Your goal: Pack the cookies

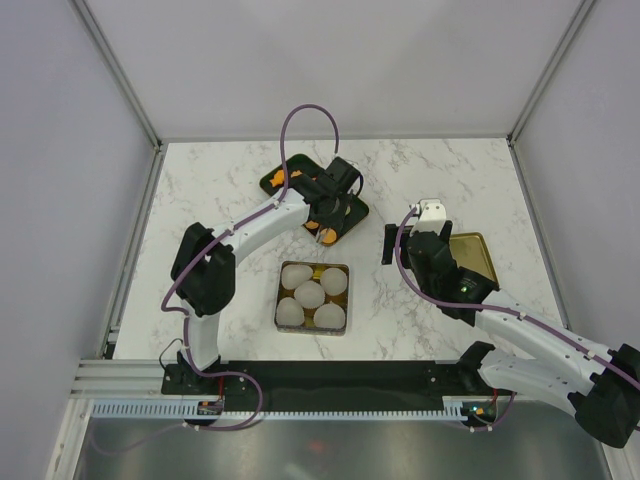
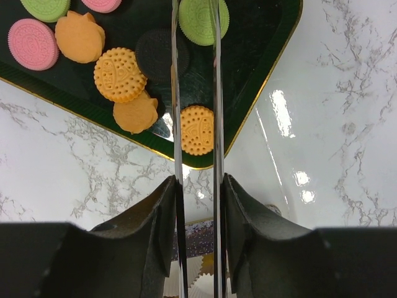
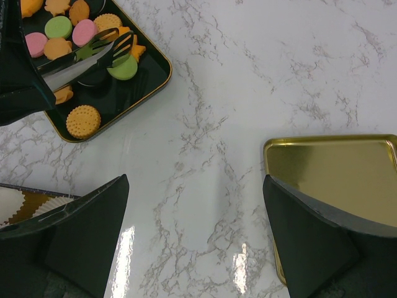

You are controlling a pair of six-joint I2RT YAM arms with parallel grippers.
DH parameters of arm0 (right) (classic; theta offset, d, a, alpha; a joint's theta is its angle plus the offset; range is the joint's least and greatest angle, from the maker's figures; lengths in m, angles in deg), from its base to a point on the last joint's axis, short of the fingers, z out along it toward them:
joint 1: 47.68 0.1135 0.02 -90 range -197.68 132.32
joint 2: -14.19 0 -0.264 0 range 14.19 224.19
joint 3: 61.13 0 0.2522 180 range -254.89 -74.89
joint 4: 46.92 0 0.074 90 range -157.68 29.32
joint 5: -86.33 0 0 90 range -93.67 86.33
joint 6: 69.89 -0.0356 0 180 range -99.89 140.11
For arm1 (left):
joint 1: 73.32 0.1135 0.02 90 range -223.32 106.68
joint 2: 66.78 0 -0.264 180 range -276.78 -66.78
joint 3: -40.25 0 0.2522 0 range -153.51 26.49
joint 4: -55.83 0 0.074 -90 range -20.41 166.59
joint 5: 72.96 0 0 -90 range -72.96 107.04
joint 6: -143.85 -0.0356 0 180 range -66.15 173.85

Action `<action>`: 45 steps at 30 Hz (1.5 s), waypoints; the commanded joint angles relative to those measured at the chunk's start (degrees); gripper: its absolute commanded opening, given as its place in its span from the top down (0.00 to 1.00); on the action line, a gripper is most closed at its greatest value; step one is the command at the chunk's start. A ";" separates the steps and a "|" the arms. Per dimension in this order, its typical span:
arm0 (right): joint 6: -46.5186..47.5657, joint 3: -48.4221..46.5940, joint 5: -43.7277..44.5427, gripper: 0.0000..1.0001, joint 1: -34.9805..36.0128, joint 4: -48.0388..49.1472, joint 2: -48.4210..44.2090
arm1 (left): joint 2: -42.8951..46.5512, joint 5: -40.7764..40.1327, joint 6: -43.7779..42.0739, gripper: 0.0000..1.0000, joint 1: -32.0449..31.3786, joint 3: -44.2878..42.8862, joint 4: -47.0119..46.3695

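Cookies [image 2: 119,74] in orange, pink, green and dark, on a dark tray [image 2: 260,62] at the far middle of the marble worktop [image 1: 200,200]. Above it, left gripper [image 2: 198,183] clamped on metal tongs [image 2: 175,93], tips at a green cookie [image 2: 197,18]. Nearer, a tin [image 1: 281,290] of white paper cups [image 1: 309,294]. Right gripper [image 3: 195,180] spread wide, empty, beside a gold tray [image 3: 335,174].

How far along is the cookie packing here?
Barely started. Done: nothing; the paper cups look empty. In hand: the left gripper holds tongs over the cookies on the dark tray. Left: every cookie needs moving; the right gripper hangs open by the gold lid.
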 commanded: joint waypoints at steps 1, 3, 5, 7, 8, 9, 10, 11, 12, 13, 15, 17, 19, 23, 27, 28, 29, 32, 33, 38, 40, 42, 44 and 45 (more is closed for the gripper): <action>0.26 -0.10 1.18 0.02 0.11 0.49 -0.16 | 1.35 2.36 -1.64 0.60 -0.13 -0.63 0.37; 0.17 -0.10 1.09 0.02 0.02 0.49 -0.07 | 1.88 3.15 -1.46 0.62 -0.22 -0.55 0.45; 0.17 -0.28 1.09 0.02 0.11 0.57 -0.16 | 2.31 3.51 -1.46 0.65 -0.22 -0.20 0.54; 0.17 -0.28 1.09 0.02 0.02 0.49 -0.07 | 2.76 3.86 -1.29 0.69 -0.22 -0.02 0.54; 0.17 -0.28 1.09 0.02 0.11 0.57 -0.07 | 3.11 3.95 -1.29 0.71 -0.22 0.16 0.54; 0.17 -0.28 1.09 0.02 0.11 0.49 0.01 | 3.37 4.12 -1.20 0.73 -0.22 0.24 0.54; 0.26 -0.36 1.18 0.02 0.11 0.57 0.10 | 3.55 4.21 -1.11 0.74 -0.22 0.33 0.54; 0.17 -0.45 1.18 0.02 0.02 0.57 0.10 | 3.90 4.30 -1.11 0.75 -0.22 0.42 0.63; 0.17 -0.45 1.09 0.02 0.02 0.49 0.10 | 4.42 4.30 -0.94 0.76 -0.22 0.59 0.72; 0.26 -0.37 1.09 0.02 0.02 0.49 0.19 | 4.78 4.30 -0.93 0.76 -0.22 0.60 0.72; 0.34 -0.54 1.01 0.02 0.02 0.49 0.10 | 5.74 3.78 -0.93 0.77 -0.22 0.60 0.89; 0.34 -0.45 1.01 0.02 0.02 0.49 0.19 | 6.18 3.25 -0.93 0.77 -0.13 0.77 1.25; 0.26 -0.63 0.92 0.02 0.02 0.49 0.19 | 6.45 3.25 -1.20 0.75 -0.13 0.95 1.77; 0.34 -0.63 0.92 0.02 0.11 0.40 0.28 | 7.41 3.86 -1.46 0.61 -0.13 2.17 1.77; 0.26 -0.98 0.74 0.02 0.02 0.40 0.54 | 8.03 5.00 -2.16 0.51 -0.30 3.14 1.86; 0.34 -0.89 0.74 0.02 0.02 0.40 0.72 | 8.03 5.26 -2.34 0.51 -0.22 3.23 1.77; 0.17 -0.89 0.74 0.02 0.02 0.48 0.81 | 8.03 5.35 -2.60 0.50 -0.39 3.32 1.86; 0.08 -0.98 0.66 0.02 0.11 0.48 0.98 | 7.59 5.35 -3.04 0.49 -0.48 3.58 1.86; -0.01 -0.89 0.65 0.02 0.02 0.40 0.98 | 7.50 5.70 -3.13 0.48 -0.48 3.32 1.77; -0.10 -0.72 0.74 0.02 0.11 0.40 0.72 | 6.72 5.88 -3.57 0.46 -1.27 2.44 1.77; -0.09 -0.54 0.83 0.02 0.02 0.22 0.54 | 6.10 5.97 -3.66 0.45 -1.36 1.83 1.77; -0.01 -0.54 0.83 0.02 0.02 0.31 0.54 | 5.49 5.80 -3.75 0.45 -1.45 1.30 1.77; -0.01 -0.45 0.92 0.02 0.11 0.13 0.63 | 4.96 5.71 -3.66 0.45 -1.54 0.95 1.77; -0.09 -0.37 0.92 0.02 0.02 0.13 0.63 | 4.87 5.53 -3.66 0.45 -1.54 0.69 1.77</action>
